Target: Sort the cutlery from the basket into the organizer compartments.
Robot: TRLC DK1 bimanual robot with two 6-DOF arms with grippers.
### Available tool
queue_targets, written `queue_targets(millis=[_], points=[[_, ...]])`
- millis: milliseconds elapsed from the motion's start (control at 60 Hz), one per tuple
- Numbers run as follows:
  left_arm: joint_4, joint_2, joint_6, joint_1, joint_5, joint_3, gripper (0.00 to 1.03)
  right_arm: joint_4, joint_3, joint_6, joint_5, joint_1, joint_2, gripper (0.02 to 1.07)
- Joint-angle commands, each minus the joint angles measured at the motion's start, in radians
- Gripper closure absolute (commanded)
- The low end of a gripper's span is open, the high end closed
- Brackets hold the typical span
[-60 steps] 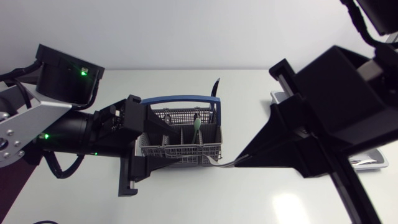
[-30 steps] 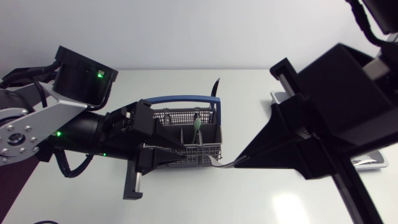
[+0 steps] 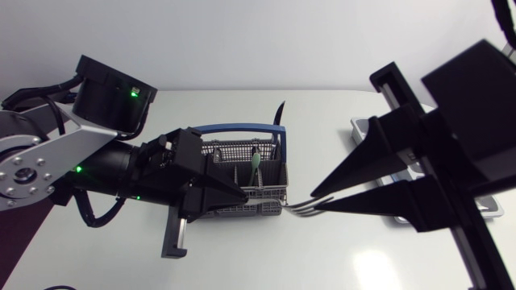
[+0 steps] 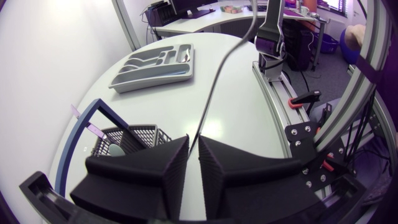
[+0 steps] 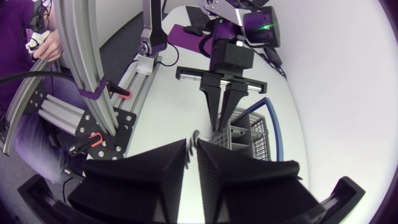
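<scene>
A silver fork [image 3: 297, 209] hangs level in the air just right of the grey mesh basket [image 3: 234, 153] with the blue handle. My left gripper [image 3: 244, 197] is shut on its handle end; in the left wrist view the thin fork [image 4: 214, 93] runs out ahead from between the fingers of the left gripper [image 4: 193, 148]. My right gripper [image 3: 317, 203] is open, its two fingers parted around the tines' end. The grey organizer [image 4: 155, 65] lies at the table's right, mostly hidden under my right arm in the head view.
Inside the basket stand a green-handled utensil [image 3: 255, 165] and a black utensil [image 3: 280, 113] at its back corner. The right wrist view shows the basket [image 5: 245, 134] beyond my left gripper [image 5: 222, 102].
My left gripper has moved right over the basket's front and shut on the fork's handle. My right gripper has parted its fingers, and the fork's tines now show.
</scene>
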Motion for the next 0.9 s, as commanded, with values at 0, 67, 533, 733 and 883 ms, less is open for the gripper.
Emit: queue_targets(millis=[0, 67, 533, 733, 883], points=[[-0.005, 0.012, 0.002, 0.009, 0.019, 0.023, 0.91, 0.019, -0.023, 0.014, -0.007, -0.015, -0.026, 0.60], [-0.012, 0.014, 0.001, 0.017, 0.033, 0.019, 0.91, 0.026, -0.029, 0.014, -0.007, -0.021, -0.037, 0.49], [-0.040, 0.055, -0.007, 0.024, 0.032, 0.011, 0.88, 0.054, -0.157, 0.020, -0.008, -0.125, -0.044, 0.47], [-0.034, 0.050, -0.002, 0.029, -0.011, -0.021, 0.71, 0.068, -0.293, -0.137, -0.004, -0.205, -0.037, 0.37], [-0.035, 0.040, 0.001, 0.067, -0.025, -0.039, 0.35, 0.068, -0.388, -0.252, 0.030, -0.223, -0.004, 0.32]])
